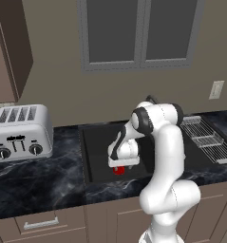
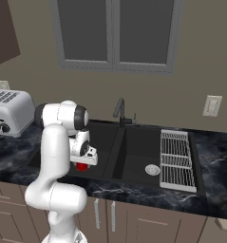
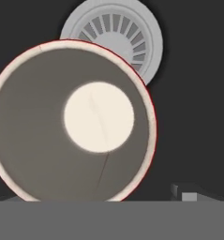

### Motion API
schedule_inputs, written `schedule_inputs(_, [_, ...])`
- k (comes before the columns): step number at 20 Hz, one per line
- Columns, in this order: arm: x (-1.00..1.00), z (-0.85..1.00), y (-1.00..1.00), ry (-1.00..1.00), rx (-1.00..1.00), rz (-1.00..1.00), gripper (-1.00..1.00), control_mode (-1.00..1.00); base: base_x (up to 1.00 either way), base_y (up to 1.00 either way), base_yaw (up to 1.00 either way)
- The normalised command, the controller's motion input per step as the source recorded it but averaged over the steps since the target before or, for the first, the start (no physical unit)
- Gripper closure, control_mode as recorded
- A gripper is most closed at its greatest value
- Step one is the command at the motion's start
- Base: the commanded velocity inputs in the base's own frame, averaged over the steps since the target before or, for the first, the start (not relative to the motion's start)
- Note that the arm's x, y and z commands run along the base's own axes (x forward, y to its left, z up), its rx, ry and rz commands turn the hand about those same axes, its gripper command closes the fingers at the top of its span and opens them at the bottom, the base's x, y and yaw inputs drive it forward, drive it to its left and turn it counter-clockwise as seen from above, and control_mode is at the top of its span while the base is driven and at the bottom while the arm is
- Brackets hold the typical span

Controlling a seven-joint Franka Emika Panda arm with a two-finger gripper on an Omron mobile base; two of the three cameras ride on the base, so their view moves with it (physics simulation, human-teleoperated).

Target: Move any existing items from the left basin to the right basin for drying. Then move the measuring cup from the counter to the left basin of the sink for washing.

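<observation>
So, pincer (image 1: 119, 166) down low inside the left basin (image 1: 98, 147), jaws spread wide and gripping nothing, hanging right above the red mug (image 1: 118, 170). From the hand view, looking straight into the mug's white inside, rim upright, with the round silver drain (image 3: 125, 28) poking out just behind it. Only one dark fingertip (image 3: 186, 193) visible there, at the lower right beside the mug; the other one lost behind the rim.

Around it: toaster (image 1: 21, 132) well off to the left on the black marble bench (image 1: 39, 178), curved faucet (image 2: 119, 111) at the back between the basins, wire drying rack (image 2: 174, 159) lying over the far side of the right basin (image 2: 138, 156). Divider wall between the two basins sits close on the mug's right. Plenty of open floor in the right basin around its own drain (image 2: 152, 169).

Mug mostly hidden by the wrist in both base views, just a red sliver showing. Handle not visible anywhere.
</observation>
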Motion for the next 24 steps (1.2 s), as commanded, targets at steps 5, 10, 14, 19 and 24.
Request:
schedule_inputs(5, [-0.02,0.0,0.0,0.0,0.0,-0.01,-1.0,-1.0,0.0,0.0,0.0])
schedule_inputs(10, [-0.04,-0.03,0.0,0.0,0.0,0.0,-1.0,-1.0,0.0,0.0,0.0])
schedule_inputs(14, [0.0,-0.07,0.05,0.0,0.0,0.0,1.0,-1.0,0.0,0.0,0.0])
schedule_inputs(19, [0.0,-0.03,0.02,0.0,0.0,0.0,1.0,-1.0,0.0,0.0,0.0])
schedule_inputs(24, [0.0,-0.03,0.0,0.0,0.0,0.0,1.0,-1.0,0.0,0.0,0.0])
